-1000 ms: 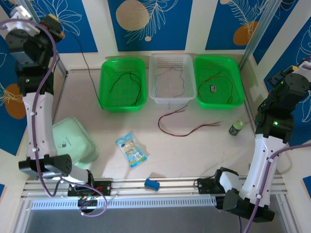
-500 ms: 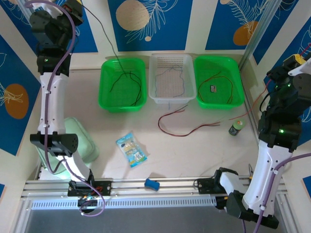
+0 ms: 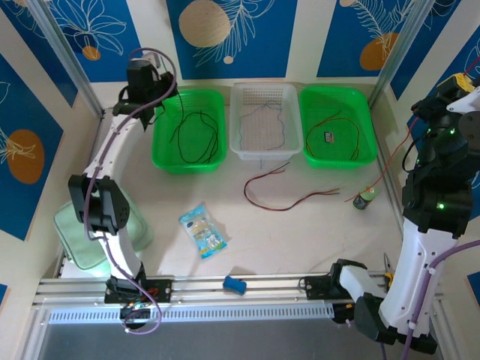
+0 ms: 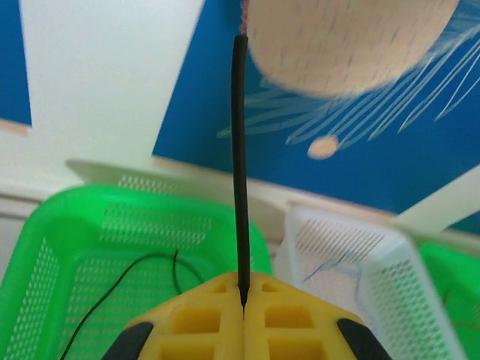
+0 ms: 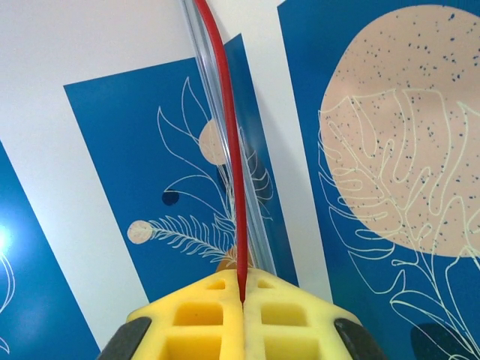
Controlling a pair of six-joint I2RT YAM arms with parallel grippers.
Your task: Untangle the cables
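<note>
Your left pincer [image 4: 242,294] is clamped shut on a black cable [image 4: 239,135]. It rises straight out of the tips and is cut off at the top of the left wrist view. Your right pincer [image 5: 241,289] grips a red cable [image 5: 231,150], which is also cut off above. From overhead, a loose red cable [image 3: 289,201] lies mid-desk [image 3: 247,247]; you can't tell whether it joins the held one. Thin cables rest in the left green basket [image 3: 187,166], white basket [image 3: 261,155] and right green basket [image 3: 337,163] along the far edge. The one in the white basket is faint.
</note>
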